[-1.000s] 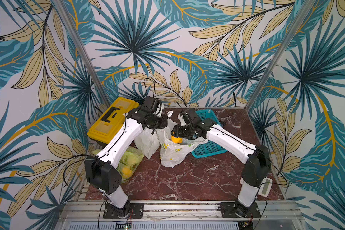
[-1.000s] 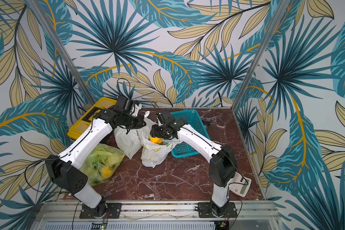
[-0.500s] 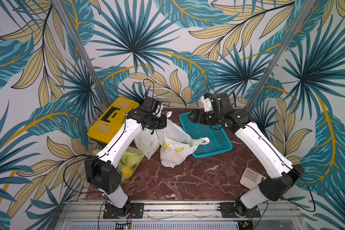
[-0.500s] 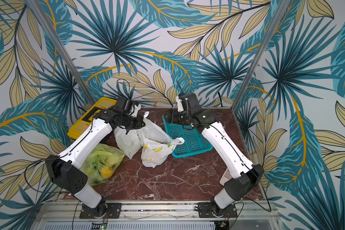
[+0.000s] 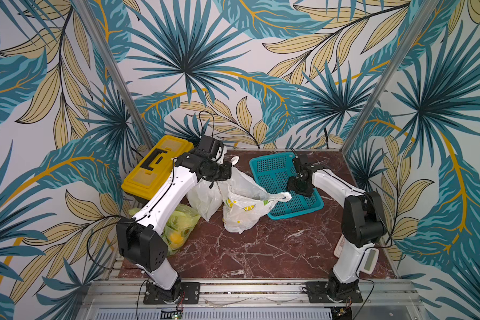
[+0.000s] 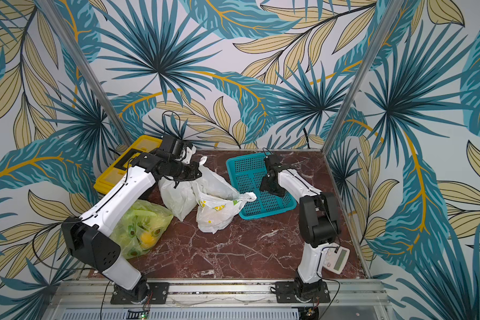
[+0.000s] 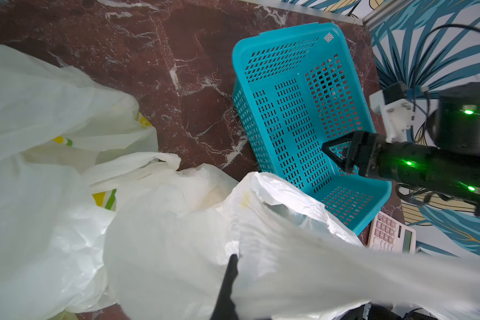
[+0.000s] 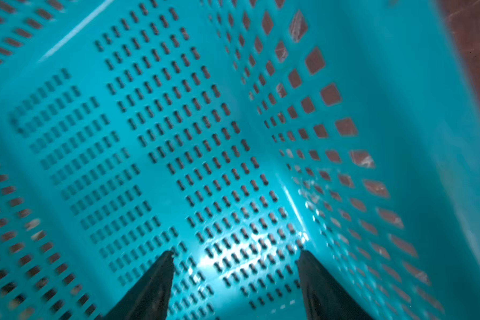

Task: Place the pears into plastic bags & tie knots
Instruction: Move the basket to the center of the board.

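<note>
Now L gripper [image 7: 232,260] is pinching lemon-print bag [image 5: 244,213] plastic, jaws pressed together. R gripper [image 8: 234,253] is hanging low in teal basket [image 5: 297,212], jaws spread, nothing btwn. Pears [image 5: 175,237] are sitting in green bag [image 5: 188,219] by L arm base.

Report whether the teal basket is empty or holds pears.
Empty: the teal perforated plastic basket shows only bare mesh floor in both top views and wrist views.

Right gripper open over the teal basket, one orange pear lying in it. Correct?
Not quite. The right gripper is open over the teal basket, but no pear lies in it. The left wrist view shows only bare mesh floor, and the right wrist view shows nothing between the fingers.
</note>
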You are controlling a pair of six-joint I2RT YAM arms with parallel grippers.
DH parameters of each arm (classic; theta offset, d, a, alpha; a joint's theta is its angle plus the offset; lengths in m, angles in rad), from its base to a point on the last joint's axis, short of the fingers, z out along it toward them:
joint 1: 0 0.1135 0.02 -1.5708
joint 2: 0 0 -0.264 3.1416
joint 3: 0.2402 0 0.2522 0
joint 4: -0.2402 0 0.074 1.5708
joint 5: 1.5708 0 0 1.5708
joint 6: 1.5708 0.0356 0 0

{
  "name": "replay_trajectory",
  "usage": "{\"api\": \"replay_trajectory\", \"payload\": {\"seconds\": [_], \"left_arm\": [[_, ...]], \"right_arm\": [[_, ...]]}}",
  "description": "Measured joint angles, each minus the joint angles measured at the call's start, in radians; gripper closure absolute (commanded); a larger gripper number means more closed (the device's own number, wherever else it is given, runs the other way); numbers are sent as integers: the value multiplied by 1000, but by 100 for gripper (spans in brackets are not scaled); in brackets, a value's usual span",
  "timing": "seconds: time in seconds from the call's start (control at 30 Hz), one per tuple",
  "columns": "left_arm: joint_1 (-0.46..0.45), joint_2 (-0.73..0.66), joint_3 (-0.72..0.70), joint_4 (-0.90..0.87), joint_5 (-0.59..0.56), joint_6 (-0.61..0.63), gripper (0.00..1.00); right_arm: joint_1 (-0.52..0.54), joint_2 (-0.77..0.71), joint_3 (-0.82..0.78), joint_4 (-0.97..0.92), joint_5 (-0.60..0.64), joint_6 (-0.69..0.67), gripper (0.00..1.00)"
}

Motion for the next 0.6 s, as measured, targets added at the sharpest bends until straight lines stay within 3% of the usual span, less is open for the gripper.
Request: {"api": "replay_trajectory", "payload": {"seconds": [0.13,0.33,0.47,0.6], "left_arm": [[2,-19,-22,1,1,0,100],[34,-33,-35,1,0,1,100],[55,-26,-24,-3,-3,5,100],[62,24,33,-1,-5,16,100]], "right_arm": [[-39,77,80,-24,93,-13,27],[-163,71,161,-86,218,-34,24],[-164,-46,122,-92,82,-48,19],[-26,-351,-44,-51,-108,-63,10]]}}
